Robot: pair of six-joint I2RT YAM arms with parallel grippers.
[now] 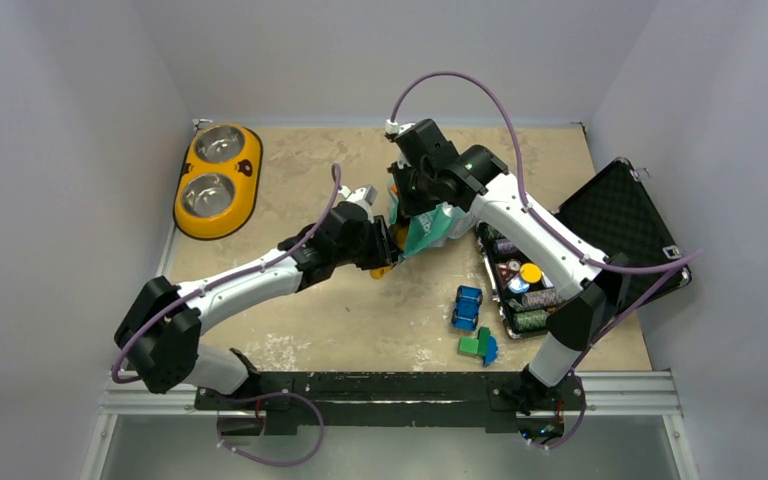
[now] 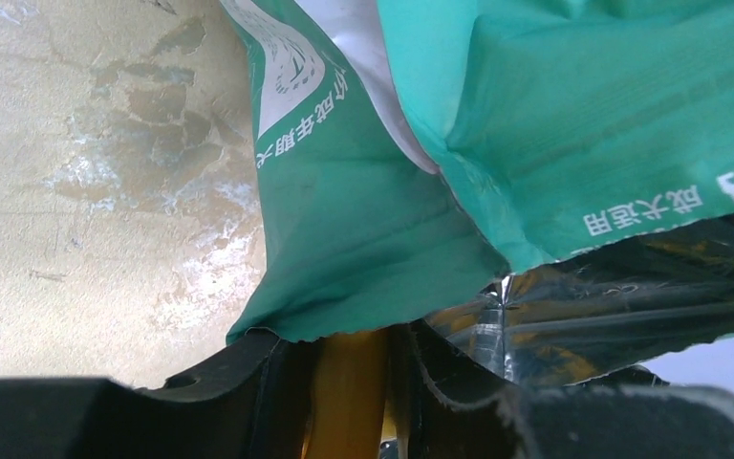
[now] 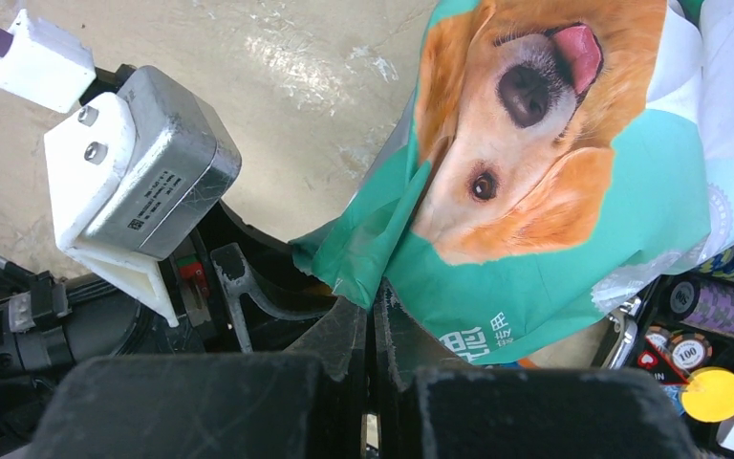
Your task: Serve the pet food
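The pet food is hidden inside its teal-green bag, held up over the middle of the table; no pellets show. A dog's face is printed on the bag. My right gripper comes from behind, and its fingers are shut on the bag's lower edge. My left gripper meets the bag from the left. A yellow-orange object fills the space between the left gripper fingers, under the bag's torn green edge. The silver lining of the bag shows on the right.
A yellow double bowl stand with two steel bowls sits at the far left. An open black case with stacked poker chips lies on the right. A blue toy and a green toy lie near the front.
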